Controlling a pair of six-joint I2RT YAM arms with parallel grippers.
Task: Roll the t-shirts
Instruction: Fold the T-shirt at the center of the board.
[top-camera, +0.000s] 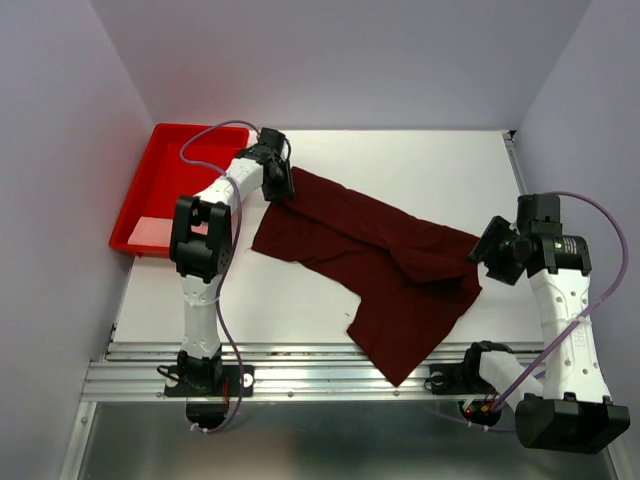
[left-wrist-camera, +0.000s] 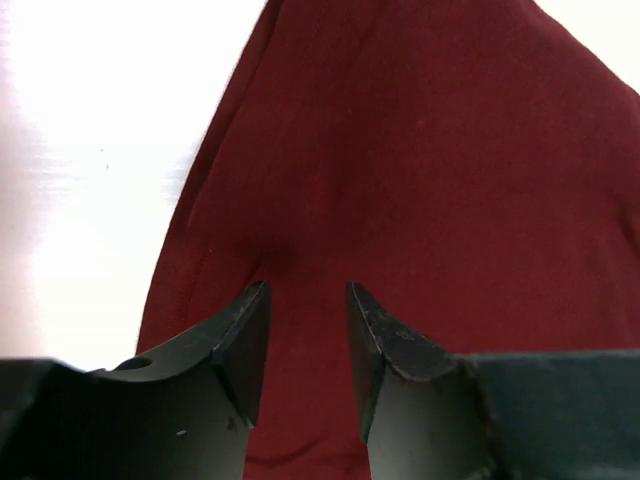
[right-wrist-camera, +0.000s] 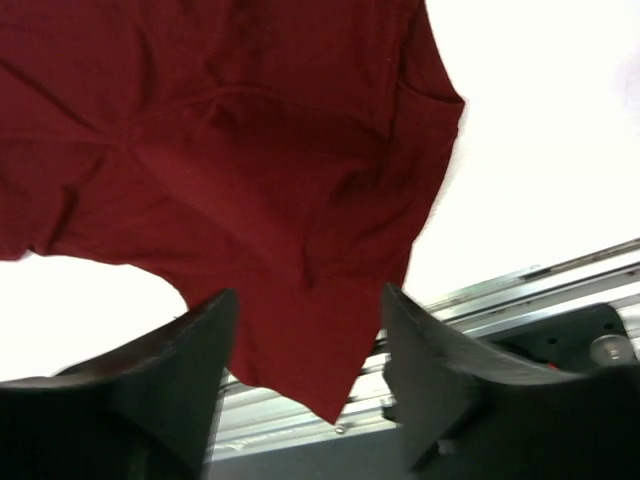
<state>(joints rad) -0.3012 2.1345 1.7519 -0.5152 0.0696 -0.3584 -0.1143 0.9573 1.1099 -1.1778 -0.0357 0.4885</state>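
Hanging over the near edge of the white table (top-camera: 420, 170), 1 corner of the dark maroon t-shirt (top-camera: 370, 250) drapes onto the aluminium rail (top-camera: 300, 375) that carries the 2 arm bases. The rest of the cloth lies spread and rumpled across the middle of the table, running diagonally from that near corner up toward the far left.

At the shirt's right edge, the right gripper (top-camera: 484, 256) hovers just beside the fabric. In the right wrist view its fingers (right-wrist-camera: 190, 350) stand well apart, with nothing between them and the shirt's hem and the rail showing below.

Farther back, the left gripper (top-camera: 281, 186) sits at the shirt's far-left end. In the left wrist view its fingers (left-wrist-camera: 235, 340) are parted by a narrow gap, with only maroon cloth seen beneath them; none is pinched.

Beyond it, in the far-left corner, rests the bright red tray (top-camera: 175, 190), apart from the shirt.
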